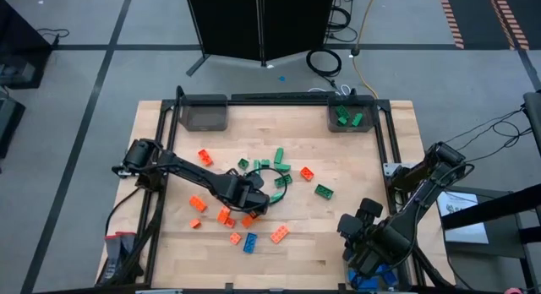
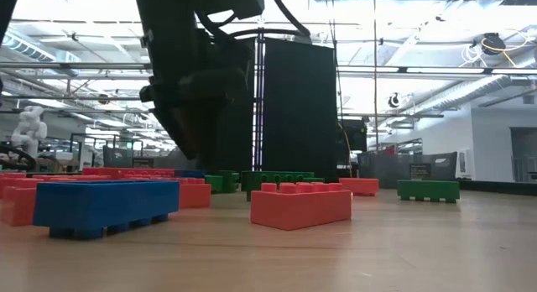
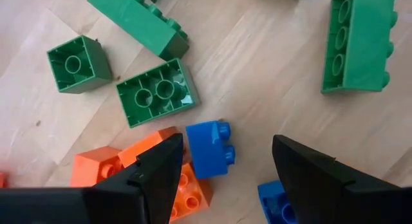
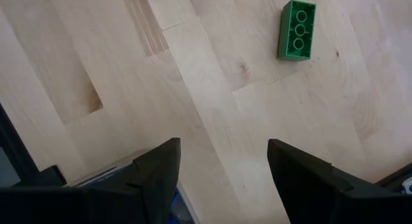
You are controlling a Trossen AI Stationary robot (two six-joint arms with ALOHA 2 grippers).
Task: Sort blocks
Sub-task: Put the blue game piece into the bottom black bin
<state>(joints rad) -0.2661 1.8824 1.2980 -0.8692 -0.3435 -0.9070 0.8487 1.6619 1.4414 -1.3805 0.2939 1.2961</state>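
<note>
The left gripper (image 3: 222, 163) is held open-fingered over a small blue block (image 3: 209, 149) near desk centre. Orange blocks (image 3: 138, 163) crowding at its nine o'clock could be caught or nudged on closing. The right gripper (image 4: 222, 166) is parked open and empty at five o'clock.

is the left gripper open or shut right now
Open: the left gripper hovers with its fingers spread and nothing between them, above a small blue block on the table.

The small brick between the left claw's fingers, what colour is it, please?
Blue brick, clearest in the left wrist view.
</note>
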